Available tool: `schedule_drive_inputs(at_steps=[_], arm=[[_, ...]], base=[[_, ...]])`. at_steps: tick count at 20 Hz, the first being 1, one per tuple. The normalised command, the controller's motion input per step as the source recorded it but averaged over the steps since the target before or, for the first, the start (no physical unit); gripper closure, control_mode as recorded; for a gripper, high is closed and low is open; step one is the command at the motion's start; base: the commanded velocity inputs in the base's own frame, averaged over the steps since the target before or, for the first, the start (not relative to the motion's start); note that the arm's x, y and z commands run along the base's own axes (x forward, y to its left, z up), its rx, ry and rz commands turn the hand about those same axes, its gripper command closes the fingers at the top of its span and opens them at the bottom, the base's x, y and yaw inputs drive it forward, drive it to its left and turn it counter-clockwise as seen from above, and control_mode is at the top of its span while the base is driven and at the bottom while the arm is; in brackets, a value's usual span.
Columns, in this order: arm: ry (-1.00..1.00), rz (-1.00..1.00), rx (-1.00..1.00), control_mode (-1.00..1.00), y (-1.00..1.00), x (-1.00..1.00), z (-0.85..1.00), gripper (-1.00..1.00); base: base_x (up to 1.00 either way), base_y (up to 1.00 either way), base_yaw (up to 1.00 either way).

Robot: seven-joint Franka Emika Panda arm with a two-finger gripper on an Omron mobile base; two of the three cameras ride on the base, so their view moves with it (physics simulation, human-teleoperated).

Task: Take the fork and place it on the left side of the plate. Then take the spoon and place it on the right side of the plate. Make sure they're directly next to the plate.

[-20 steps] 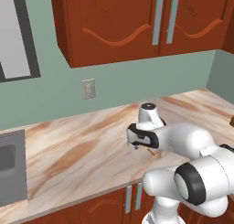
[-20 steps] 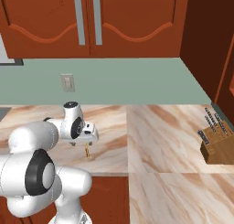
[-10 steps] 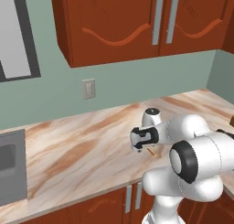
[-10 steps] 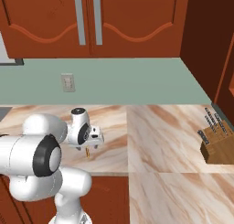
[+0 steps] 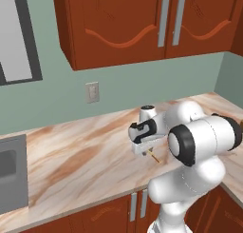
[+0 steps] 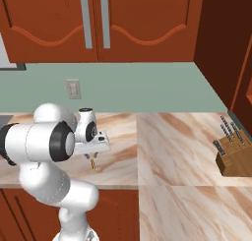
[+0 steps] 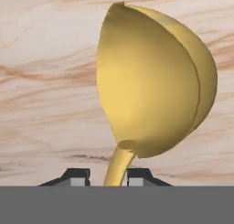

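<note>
Closest in, the hand view has the spoon (image 7: 155, 86) right in front of the lens: its round yellow bowl stands out beyond the gripper (image 7: 108, 176), and the thin golden handle drops between the two dark fingertips (image 7: 75, 175), which stand apart on either side of it, so the gripper is not yet clamped on the spoon. Behind the bowl lies bare marble countertop (image 7: 41, 81), and the spoon looks to be resting on it. From the left base view the gripper (image 5: 144, 149) hangs just above the front part of the countertop (image 5: 80, 156), with the spoon (image 5: 154, 156) lying below it; the right base view shows the same, the gripper (image 6: 93, 151) low over the countertop (image 6: 123, 161) and the spoon (image 6: 92, 164) beneath it. The second step is in hand, by my reading: the gripper is getting into place to grasp the spoon. The next move calls for closing the fingers on the spoon's handle and lifting it. Farther off stand a wall outlet (image 5: 92, 92), the wooden upper cabinets (image 5: 142, 23) and, toward the right corner, a knife block (image 6: 235, 154).
</note>
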Motion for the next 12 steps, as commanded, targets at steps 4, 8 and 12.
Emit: schedule_drive_inputs(at_steps=[4, 8, 12], arm=[[-0.01, 0.03, 0.0, -1.0, 0.05, -0.01, -0.31, 1.0], [-0.13, 0.05, 0.0, -1.0, 0.0, -0.15, 0.0, 1.0], [-0.17, 0.1, 0.01, -1.0, 0.0, -0.34, 0.27, 1.0]], base=[[0.0, 0.0, 0.0], [0.0, 0.0, 0.0], [0.0, 0.0, 0.0]])
